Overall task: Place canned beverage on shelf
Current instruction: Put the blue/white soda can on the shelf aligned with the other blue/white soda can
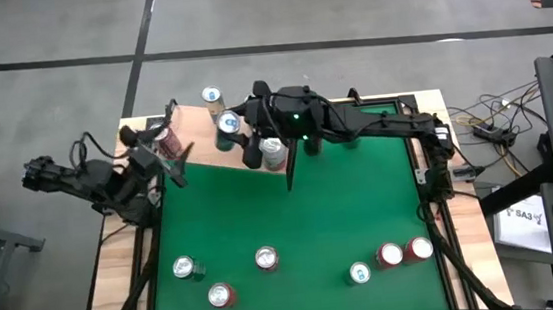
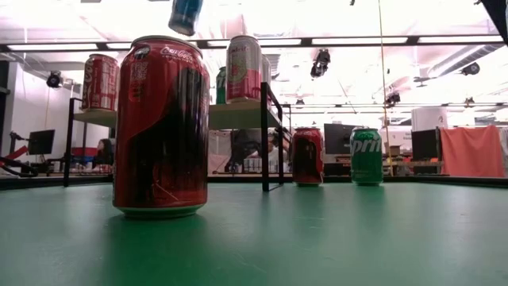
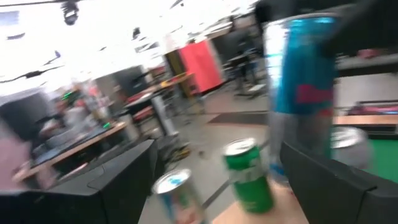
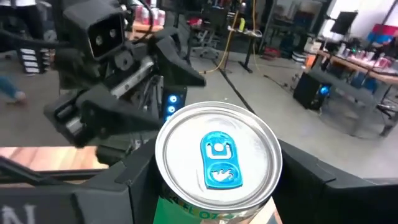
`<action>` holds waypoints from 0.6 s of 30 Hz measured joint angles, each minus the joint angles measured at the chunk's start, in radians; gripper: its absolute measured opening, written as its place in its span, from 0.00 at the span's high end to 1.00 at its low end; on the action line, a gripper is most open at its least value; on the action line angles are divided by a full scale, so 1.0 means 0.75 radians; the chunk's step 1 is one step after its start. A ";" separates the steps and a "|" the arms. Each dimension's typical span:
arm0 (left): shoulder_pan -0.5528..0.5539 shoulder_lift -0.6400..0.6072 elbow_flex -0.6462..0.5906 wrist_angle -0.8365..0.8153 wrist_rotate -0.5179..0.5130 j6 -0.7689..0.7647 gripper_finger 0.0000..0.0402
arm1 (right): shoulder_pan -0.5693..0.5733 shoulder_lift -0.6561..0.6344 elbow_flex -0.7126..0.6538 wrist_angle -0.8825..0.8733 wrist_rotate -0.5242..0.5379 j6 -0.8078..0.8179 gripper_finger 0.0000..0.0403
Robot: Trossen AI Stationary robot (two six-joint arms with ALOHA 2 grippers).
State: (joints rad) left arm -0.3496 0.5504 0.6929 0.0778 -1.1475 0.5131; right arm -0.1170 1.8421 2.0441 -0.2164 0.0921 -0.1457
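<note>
Right gripper (image 4: 211,186): dark fingers pinching tall blue-and-silver beverage can (image 1: 228,126) by its sides, raised above pale wood-grain shelf board (image 1: 201,152) at table's far left.

Left gripper (image 3: 217,186): fingers spread, nothing between them, at shelf's left end beside pink can (image 1: 167,141).

Shelf already carries silver-topped cans (image 1: 212,96).

Green felt table (image 1: 292,214): loose red, white and green cans along near edge.

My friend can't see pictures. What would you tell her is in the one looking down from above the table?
The right gripper holds a blue-topped can over the wooden shelf at the green table's far left corner, and the left gripper waits open beside a red can. Six more cans stand along the near edge.
</note>
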 joint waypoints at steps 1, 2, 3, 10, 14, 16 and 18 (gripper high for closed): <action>0.000 -0.011 0.000 -0.005 -0.047 -0.009 0.19 | -0.009 0.015 0.000 0.005 0.000 0.010 0.44; 0.000 -0.019 0.000 -0.004 -0.092 -0.010 0.19 | -0.018 0.028 0.000 0.016 0.001 0.020 0.44; 0.000 -0.029 0.000 -0.004 -0.125 -0.006 0.19 | -0.024 0.039 0.000 0.023 0.001 0.022 0.44; 0.000 -0.080 -0.001 -0.095 -0.168 -0.038 0.19 | -0.036 0.144 0.049 0.072 0.000 0.024 0.44; 0.000 -0.084 -0.001 -0.129 -0.169 -0.049 0.19 | -0.037 0.229 0.110 0.057 0.006 0.053 0.44; 0.000 -0.083 -0.001 -0.157 -0.169 -0.063 0.19 | -0.036 0.270 0.131 0.033 0.007 0.066 0.44; 0.000 -0.083 -0.002 -0.188 -0.169 -0.067 0.19 | -0.035 0.304 0.160 0.008 0.005 0.077 0.44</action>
State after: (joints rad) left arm -0.3496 0.4883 0.6912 -0.0631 -1.2739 0.4627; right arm -0.1431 2.0699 2.1643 -0.2106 0.0962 -0.0877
